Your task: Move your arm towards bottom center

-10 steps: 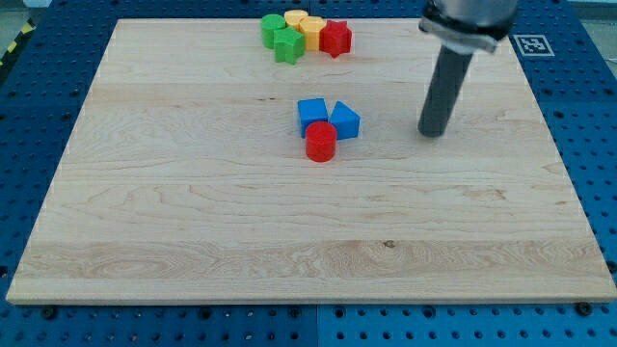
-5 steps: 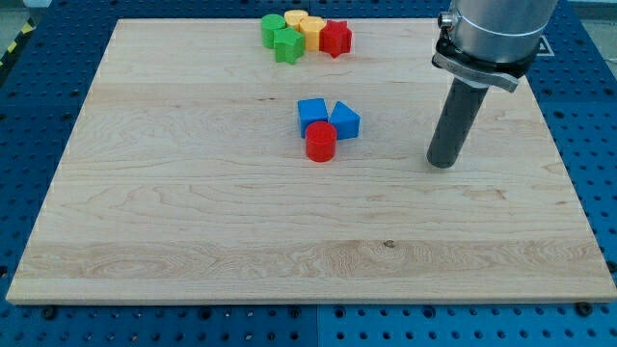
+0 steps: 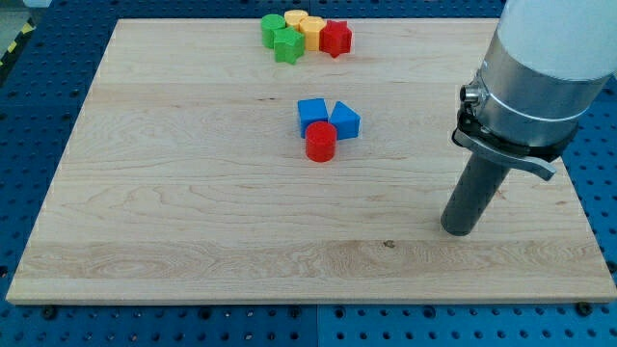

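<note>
My tip (image 3: 460, 231) rests on the wooden board (image 3: 193, 212) at the lower right, well to the right of and below the middle blocks. In the middle sit a blue cube (image 3: 311, 115), a blue triangular block (image 3: 345, 120) and a red cylinder (image 3: 321, 143), touching one another. At the view's top is a cluster: two green blocks (image 3: 274, 27) (image 3: 287, 45), two yellow blocks (image 3: 296, 18) (image 3: 312, 30) and a red star block (image 3: 335, 39).
The board lies on a blue perforated table (image 3: 39, 96). The arm's grey body (image 3: 540, 77) covers the board's upper right corner.
My tip has moved down the view and slightly right, from level with the middle blocks to the lower right of the board. No block has moved.
</note>
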You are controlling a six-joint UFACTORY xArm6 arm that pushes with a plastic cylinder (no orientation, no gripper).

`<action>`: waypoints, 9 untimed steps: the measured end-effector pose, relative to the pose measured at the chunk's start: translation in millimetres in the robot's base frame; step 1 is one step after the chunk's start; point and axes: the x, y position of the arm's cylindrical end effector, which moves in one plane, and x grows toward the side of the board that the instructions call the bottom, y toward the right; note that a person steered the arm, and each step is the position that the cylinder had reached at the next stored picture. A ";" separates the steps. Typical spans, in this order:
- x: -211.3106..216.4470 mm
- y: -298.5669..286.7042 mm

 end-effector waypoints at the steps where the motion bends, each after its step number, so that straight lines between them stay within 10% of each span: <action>1: 1.0 0.0; 7: 4.5 -114.9; 9: -13.6 -50.8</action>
